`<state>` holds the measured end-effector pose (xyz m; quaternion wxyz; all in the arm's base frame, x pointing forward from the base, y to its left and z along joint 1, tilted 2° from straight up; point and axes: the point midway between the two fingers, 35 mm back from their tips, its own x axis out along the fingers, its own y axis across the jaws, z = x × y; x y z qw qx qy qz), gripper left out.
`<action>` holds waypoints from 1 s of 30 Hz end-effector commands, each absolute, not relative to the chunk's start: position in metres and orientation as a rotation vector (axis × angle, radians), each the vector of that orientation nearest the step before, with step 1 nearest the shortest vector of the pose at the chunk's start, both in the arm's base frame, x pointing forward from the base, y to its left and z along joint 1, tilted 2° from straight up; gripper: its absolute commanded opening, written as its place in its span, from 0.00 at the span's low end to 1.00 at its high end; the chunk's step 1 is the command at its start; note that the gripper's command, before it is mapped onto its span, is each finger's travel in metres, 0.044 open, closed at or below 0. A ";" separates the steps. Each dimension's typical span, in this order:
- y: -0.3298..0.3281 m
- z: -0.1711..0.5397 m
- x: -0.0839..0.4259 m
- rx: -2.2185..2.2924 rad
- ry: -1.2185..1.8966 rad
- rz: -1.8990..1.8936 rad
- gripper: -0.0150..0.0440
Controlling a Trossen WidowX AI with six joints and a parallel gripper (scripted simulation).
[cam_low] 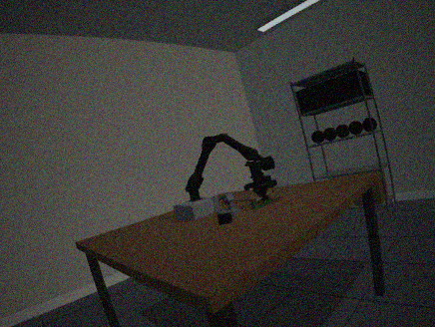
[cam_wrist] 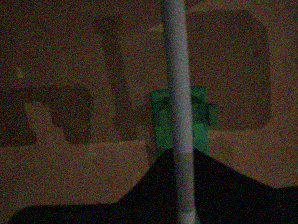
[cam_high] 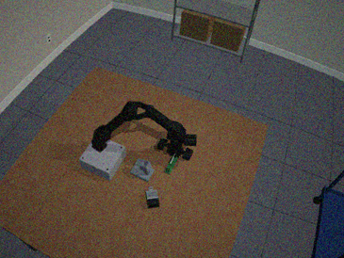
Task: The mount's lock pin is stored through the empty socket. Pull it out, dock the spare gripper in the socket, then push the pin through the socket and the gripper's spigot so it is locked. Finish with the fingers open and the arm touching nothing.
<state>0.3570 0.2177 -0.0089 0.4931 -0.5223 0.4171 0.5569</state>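
Observation:
My gripper [cam_high: 175, 156] [cam_low: 262, 197] [cam_wrist: 179, 155] is shut on the grey lock pin [cam_wrist: 179, 90], low over the green cradle [cam_high: 169, 166] [cam_low: 256, 206] [cam_wrist: 163, 125]. The pin runs lengthwise above the cradle in the wrist view; its upper end is outside that view. Whether the pin still touches the cradle cannot be told. The grey mount [cam_high: 140, 171] stands between the robot base and the cradle; its socket is too small and dark to make out. The spare gripper [cam_high: 152, 198] [cam_low: 224, 218], grey with a black end, is apart from the mount on the table.
The white base box [cam_high: 102, 159] [cam_low: 194, 209] carries the black arm beside the mount. The wooden table top [cam_high: 206, 215] [cam_low: 165, 259] lies under everything. A shelf rack [cam_high: 212, 3] [cam_low: 306, 145] and a blue cart [cam_high: 339, 214] stand beyond the table.

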 end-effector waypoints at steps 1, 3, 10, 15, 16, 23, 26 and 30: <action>0.218 0.002 0.357 -1.268 1.008 1.349 0.25; 0.217 0.004 0.356 -1.267 1.014 1.352 0.25; 0.216 0.011 0.353 -1.265 1.031 1.360 0.25; 0.214 0.016 0.351 -1.263 1.043 1.366 0.25; 0.214 0.018 0.350 -1.263 1.045 1.367 0.25; 0.213 0.013 0.349 -1.261 1.056 1.373 0.25; 0.213 0.013 0.349 -1.261 1.056 1.373 0.25; 0.209 0.014 0.351 -1.262 1.056 1.372 0.25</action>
